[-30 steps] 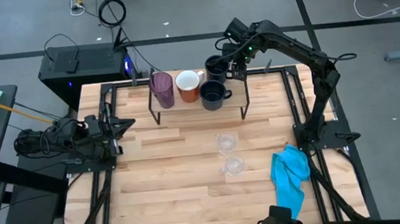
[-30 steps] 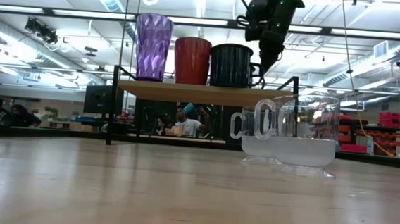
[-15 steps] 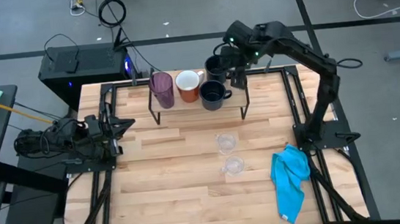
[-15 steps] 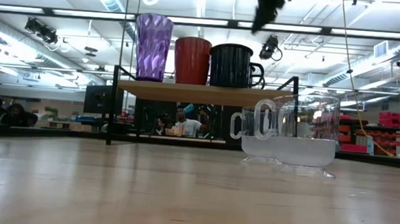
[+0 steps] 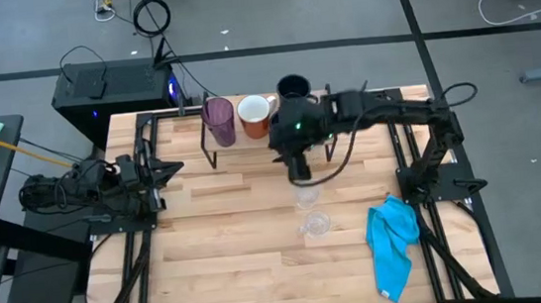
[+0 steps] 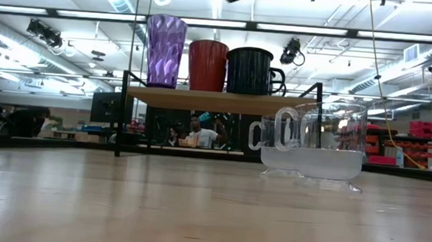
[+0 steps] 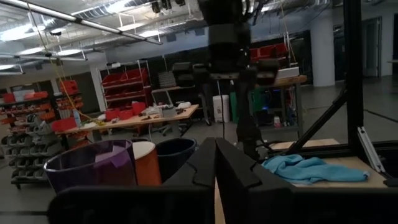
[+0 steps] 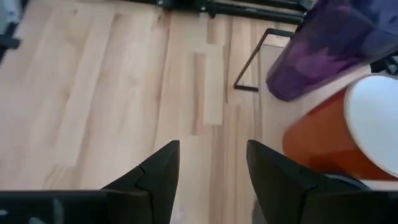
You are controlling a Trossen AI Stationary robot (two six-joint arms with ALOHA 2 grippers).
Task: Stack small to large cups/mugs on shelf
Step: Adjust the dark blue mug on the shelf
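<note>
The purple tumbler (image 5: 219, 120), the white-and-orange mug (image 5: 255, 115) and a dark mug (image 5: 291, 88) stand upright on the wooden shelf (image 5: 242, 148). The low view shows them in a row: the tumbler (image 6: 164, 50), the mug (image 6: 207, 65) and the dark mug (image 6: 250, 70). My right arm hides the second dark mug in the high view. Two clear glasses (image 5: 305, 194) (image 5: 315, 225) stand on the table in front of the shelf. My right gripper (image 5: 299, 174) (image 8: 211, 155) is open and empty, high over the shelf's near edge. My left gripper (image 5: 160, 170) is shut at the table's left edge.
A blue cloth (image 5: 393, 239) lies crumpled near the table's right front corner. The shelf stands on thin black legs (image 6: 119, 114) at the table's far middle. Bare tabletop (image 5: 219, 236) lies between the shelf and the near edge.
My right gripper has risen from beside the dark mugs at the shelf's far right end. It has swung toward the table's near and left side, and now hangs over the shelf's front edge. The mugs have stayed in place.
</note>
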